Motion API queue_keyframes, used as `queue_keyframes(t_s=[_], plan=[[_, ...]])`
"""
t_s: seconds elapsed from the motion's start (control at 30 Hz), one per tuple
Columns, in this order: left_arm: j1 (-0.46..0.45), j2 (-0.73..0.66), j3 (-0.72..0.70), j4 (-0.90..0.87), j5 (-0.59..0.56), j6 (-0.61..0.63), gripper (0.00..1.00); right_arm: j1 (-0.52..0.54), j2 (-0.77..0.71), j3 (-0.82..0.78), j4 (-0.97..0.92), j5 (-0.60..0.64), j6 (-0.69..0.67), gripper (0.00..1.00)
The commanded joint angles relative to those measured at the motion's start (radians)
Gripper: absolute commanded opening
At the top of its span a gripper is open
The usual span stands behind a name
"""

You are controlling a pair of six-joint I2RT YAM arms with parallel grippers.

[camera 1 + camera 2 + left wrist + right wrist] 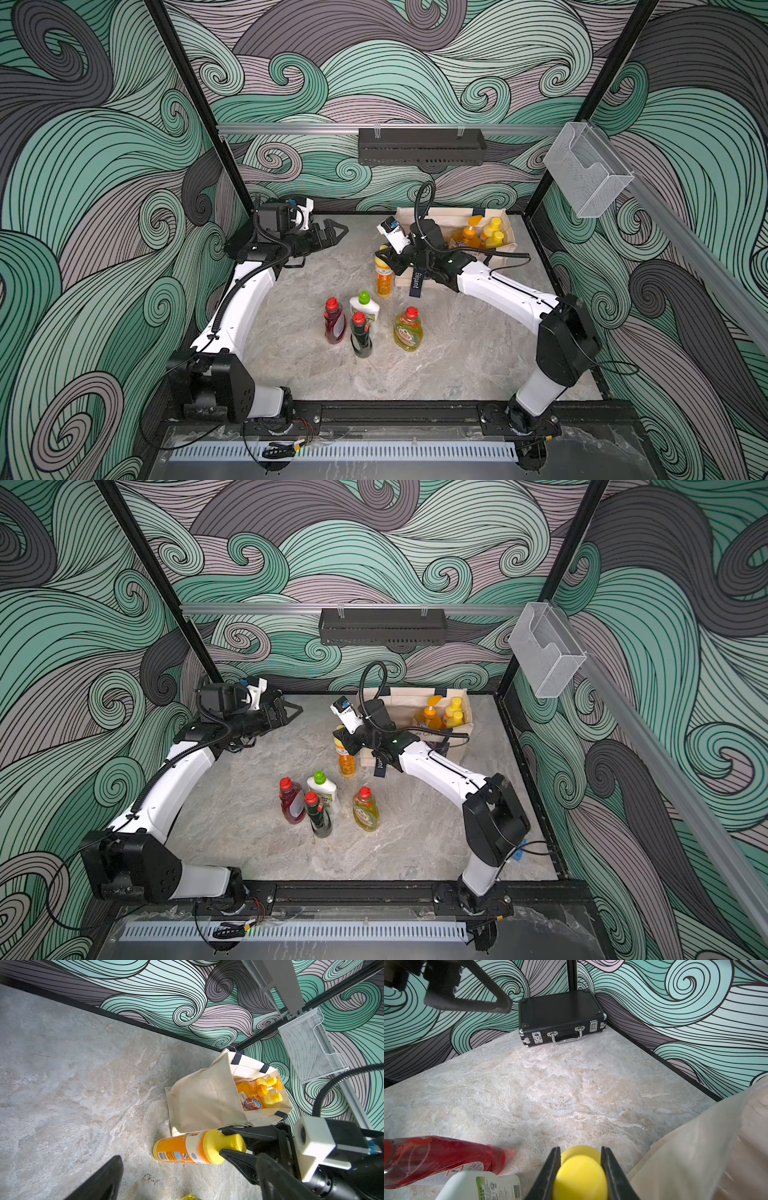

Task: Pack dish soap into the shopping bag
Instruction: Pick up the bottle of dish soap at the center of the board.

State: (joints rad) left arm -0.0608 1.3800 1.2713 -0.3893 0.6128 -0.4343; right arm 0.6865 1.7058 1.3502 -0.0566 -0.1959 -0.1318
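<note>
My right jaws are clamped narrow on the yellow cap [580,1176] of an orange dish soap bottle [383,279]. The bottle stands upright on the desk [436,365], just beside the shopping bag [203,1095]. The cap is stiff but smooth. I judge the full bottle heavy enough to swing or slip, so a hold low on the cap seems safest. Three bottles [468,237] sit inside the bag, and four others [365,309] stand near it. My left jaws gape wide, well apart from the bag.

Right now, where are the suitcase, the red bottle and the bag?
suitcase [560,1008]: right wrist view, its lid.
red bottle [336,326]: in a top view, its body.
bag [203,1099]: left wrist view, its side wall.
</note>
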Motion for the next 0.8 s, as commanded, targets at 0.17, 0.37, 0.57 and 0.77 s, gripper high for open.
queue_keyframes(t_s=[0.17,0.37,0.57,0.77], plan=[[-0.022,0.002,0.021,-0.009,-0.004,0.016,0.99,0.014,-0.041,0.109,-0.081,0.067,-0.044,0.0],[-0.036,0.002,0.026,-0.017,-0.01,0.023,0.98,0.018,-0.038,0.186,-0.131,0.09,-0.05,0.0],[-0.045,-0.004,0.029,-0.026,-0.019,0.029,0.98,0.023,-0.044,0.263,-0.178,0.115,-0.051,0.0],[-0.056,-0.001,0.034,-0.03,-0.018,0.032,0.99,0.022,-0.048,0.348,-0.23,0.135,-0.053,0.0]])
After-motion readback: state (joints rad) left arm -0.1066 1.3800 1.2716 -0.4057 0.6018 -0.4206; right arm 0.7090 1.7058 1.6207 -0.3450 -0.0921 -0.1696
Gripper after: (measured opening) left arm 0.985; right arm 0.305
